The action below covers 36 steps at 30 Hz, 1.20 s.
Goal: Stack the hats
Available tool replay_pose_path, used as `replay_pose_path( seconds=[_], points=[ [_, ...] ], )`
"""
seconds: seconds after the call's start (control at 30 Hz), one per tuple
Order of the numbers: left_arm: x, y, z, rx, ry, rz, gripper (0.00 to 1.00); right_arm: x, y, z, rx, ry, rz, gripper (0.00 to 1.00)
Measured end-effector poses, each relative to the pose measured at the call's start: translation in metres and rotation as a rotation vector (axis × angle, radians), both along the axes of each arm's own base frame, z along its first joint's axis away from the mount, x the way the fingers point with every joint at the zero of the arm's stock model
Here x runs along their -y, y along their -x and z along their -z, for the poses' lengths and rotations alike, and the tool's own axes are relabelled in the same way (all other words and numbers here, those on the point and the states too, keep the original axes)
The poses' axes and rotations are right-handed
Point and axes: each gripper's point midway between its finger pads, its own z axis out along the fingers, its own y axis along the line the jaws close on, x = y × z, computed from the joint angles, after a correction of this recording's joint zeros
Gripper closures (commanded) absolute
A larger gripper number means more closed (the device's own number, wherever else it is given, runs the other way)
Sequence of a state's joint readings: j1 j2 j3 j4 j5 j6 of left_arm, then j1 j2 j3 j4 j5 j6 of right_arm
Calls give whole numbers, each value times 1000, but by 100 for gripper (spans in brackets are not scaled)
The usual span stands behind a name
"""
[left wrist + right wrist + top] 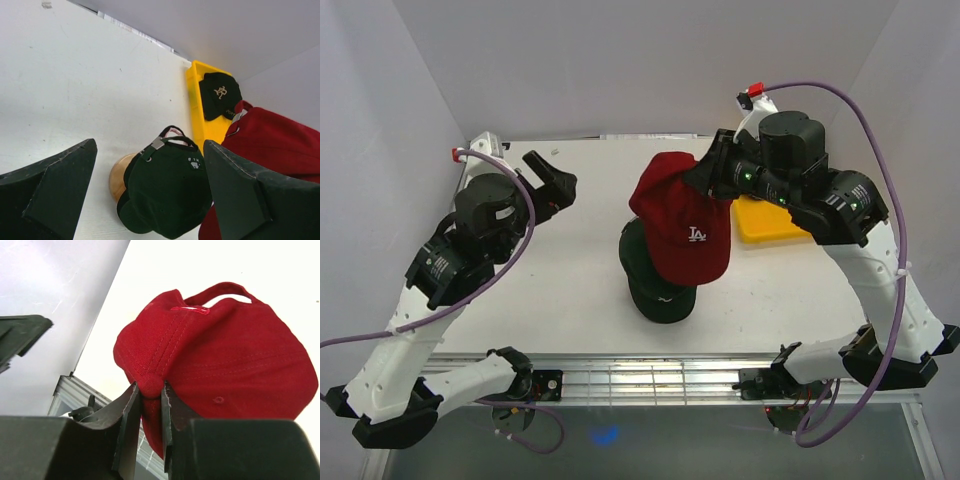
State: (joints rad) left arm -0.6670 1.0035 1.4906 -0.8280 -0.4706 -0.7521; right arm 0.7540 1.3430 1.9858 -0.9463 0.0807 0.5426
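- The right fingers [127, 427] are closed on a fold of fabric at the edge of the red cap [225, 360], pinching it between them.
- The red cap hangs from that grip, lifted off the worktop [570, 270]. Its pale logo faces up in the top view.
- From above, the red cap overlaps the right side of the dark green cap [655, 285]. Whether the two touch cannot be told.
- The dark green cap sits on a round-topped wooden stand [119, 176] near the middle of the worktop. Its back strap shows in the left wrist view.
- A black cap [219, 95] with a pale logo lies in a yellow tray [196, 90] on the right side of the worktop, beyond the red cap.
- The left fingers [52, 195] are spread wide and hold nothing. They sit over the far left part of the worktop, well apart from the caps.
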Motion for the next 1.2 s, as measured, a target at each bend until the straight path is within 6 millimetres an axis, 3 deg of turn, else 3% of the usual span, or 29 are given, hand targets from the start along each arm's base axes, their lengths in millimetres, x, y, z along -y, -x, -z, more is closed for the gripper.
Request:
replay_pose_path(
  seconds=[0.17,0.47,0.67,1.0,1.2],
  points=[
    [-9,2,-17,35,16,-34,2,-1,3,1,4,4,9,92],
    [1,-10,0,-13,-17,-34,2,-18,33,41,-53,37,-37,92],
    [3,-10,3,-18,-16,-27,2,-34,45,51,-63,34,-50,92],
    [7,-10,12,-40,-26,-9,2,-38,38,85,-81,75,-15,92],
    [11,-11,19,-56,-32,8,2,-43,34,90,-79,77,-13,92]
  ],
)
